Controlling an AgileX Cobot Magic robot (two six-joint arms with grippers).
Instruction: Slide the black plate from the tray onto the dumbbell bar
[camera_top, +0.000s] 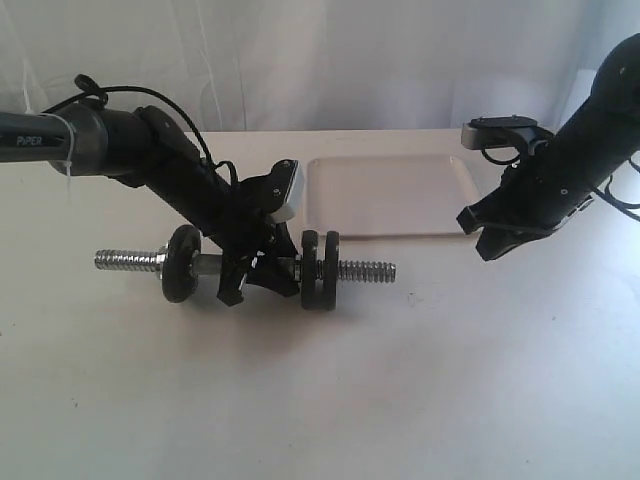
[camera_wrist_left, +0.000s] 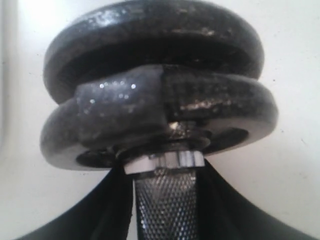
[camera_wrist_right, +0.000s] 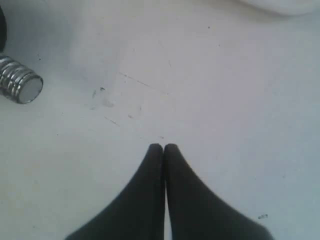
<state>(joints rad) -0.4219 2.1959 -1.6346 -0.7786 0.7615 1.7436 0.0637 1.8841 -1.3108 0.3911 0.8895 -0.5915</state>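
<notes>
From the outside camera, the bar (camera_top: 130, 261) lies on the white table (camera_top: 320, 400), just in front of the tray (camera_top: 400, 195). The left gripper (camera_top: 257, 272) is clamped round the bar's middle. The black plate (camera_top: 332, 268) is threaded on the bar's right end, outermost and just apart from a second disc (camera_top: 309, 270). A third disc (camera_top: 182, 263) sits towards the left end. The right gripper (camera_top: 486, 238) hangs by the tray's near right corner.

The left wrist camera shows the black plate (camera_wrist_left: 150, 30) behind the second disc (camera_wrist_left: 225, 107), with the knurled bar (camera_wrist_left: 167, 205) between dark fingers (camera_wrist_left: 100, 215).

In the right wrist camera, the fingers (camera_wrist_right: 150, 190) are pressed together on nothing (the bar's tip (camera_wrist_right: 22, 86) lies well apart).
</notes>
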